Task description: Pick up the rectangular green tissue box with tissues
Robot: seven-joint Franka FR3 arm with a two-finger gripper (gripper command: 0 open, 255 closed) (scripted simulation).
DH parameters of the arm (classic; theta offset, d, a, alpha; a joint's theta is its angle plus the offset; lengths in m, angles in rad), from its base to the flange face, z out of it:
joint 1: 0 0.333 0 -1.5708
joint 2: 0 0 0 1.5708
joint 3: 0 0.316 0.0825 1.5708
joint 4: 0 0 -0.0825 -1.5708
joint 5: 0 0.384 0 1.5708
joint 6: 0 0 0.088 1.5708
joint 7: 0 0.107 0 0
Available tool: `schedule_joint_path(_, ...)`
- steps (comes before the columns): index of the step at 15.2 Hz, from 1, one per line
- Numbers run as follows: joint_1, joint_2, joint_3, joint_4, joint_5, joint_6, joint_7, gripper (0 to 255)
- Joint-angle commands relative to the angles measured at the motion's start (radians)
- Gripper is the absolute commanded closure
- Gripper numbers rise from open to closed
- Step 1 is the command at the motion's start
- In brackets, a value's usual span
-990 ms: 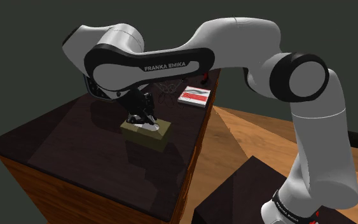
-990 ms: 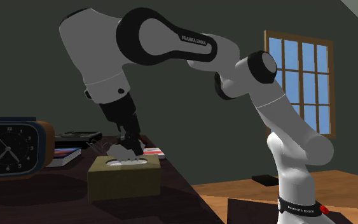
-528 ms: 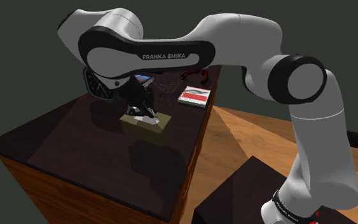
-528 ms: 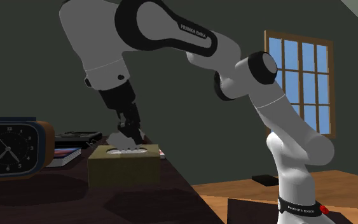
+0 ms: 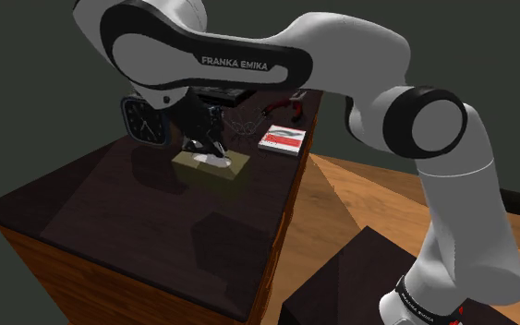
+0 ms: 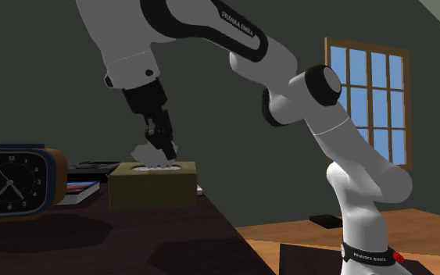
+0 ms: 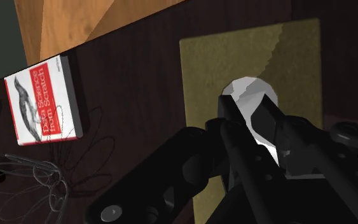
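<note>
Stand (image 5: 336, 286): a dark box at the shoulder view's lower right, on a wooden floor (image 5: 359, 189).

Arm (image 5: 456, 212): white with dark joints. It rises from the stand and bends over toward the shoulder view's left, above the table (image 5: 110, 217).

Table: dark wood top.

Gripper (image 7: 255, 118): black, pointing down over the middle of the table. In the wrist view we find its fingers (image 7: 238, 137) drawn narrow, pinching the tissue (image 7: 252, 92), a white tuft that stands out of the slot in the top of the box (image 7: 234, 57).

Box: olive-green and rectangular, hanging level under the gripper by that tuft. We judge it clear of the table, since in the shoulder view its shadow lies apart from it on the top, nearer the camera.

Book (image 5: 282, 139): red and white cover, lying flat beyond the box near the table's edge on the shoulder view's right, well apart from the box.

Wire loops (image 7: 25, 175): a thin tangle just beside the book.

Clock (image 6: 11, 181): dark face in a brown case, upright at the second exterior view's left. We note a low stack of books (image 6: 81, 191) between it and the box.

Window (image 6: 366, 98): blue panes in the dark wall, farthest back.
</note>
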Motion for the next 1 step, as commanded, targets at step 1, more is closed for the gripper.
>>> schedule_joint_path(1,0.007,0.005,-0.002,0.020,-0.005,-0.013,-0.006,255)
